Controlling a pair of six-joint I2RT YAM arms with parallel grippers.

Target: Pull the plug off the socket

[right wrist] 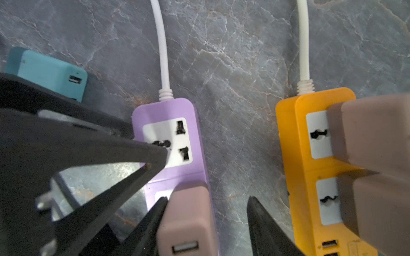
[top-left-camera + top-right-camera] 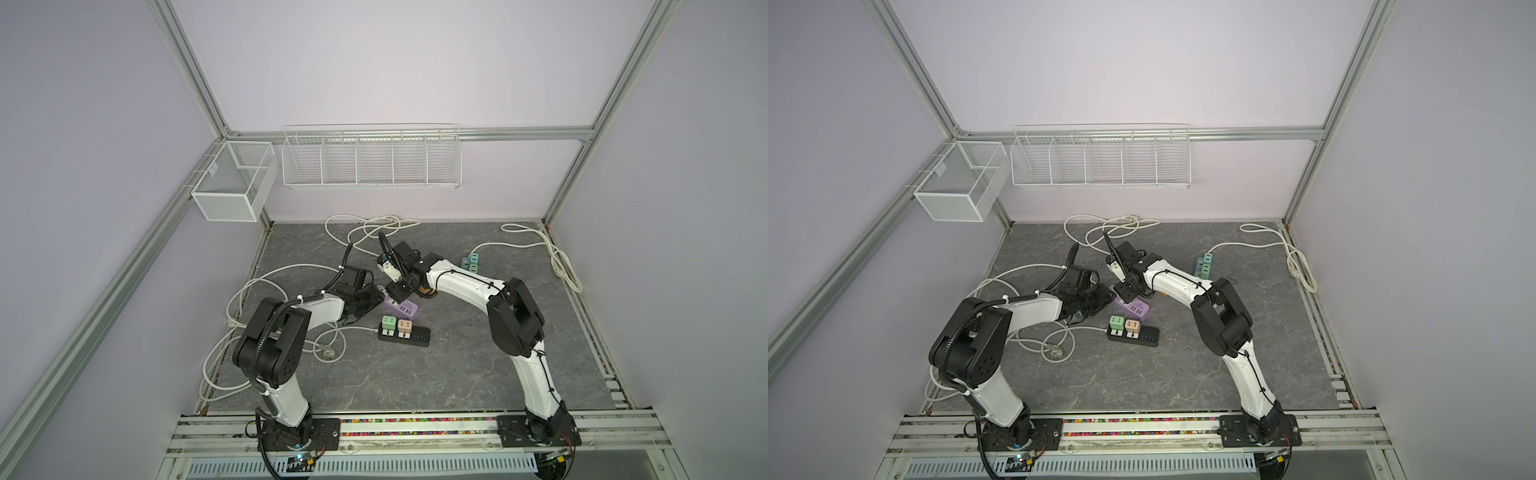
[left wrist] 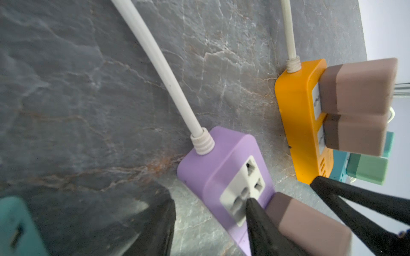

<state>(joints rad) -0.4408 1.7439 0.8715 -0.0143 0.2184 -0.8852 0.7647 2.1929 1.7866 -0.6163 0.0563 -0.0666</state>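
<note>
plug (image 1: 186,210) | upright, USB port up | seated in purple strip (image 1: 159,109)

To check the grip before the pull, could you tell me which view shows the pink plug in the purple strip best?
The right wrist view: the pink plug sits close up in the purple strip, between the fingers of the right gripper. The left wrist view shows its side; in both top views the gripper hides it.
</note>
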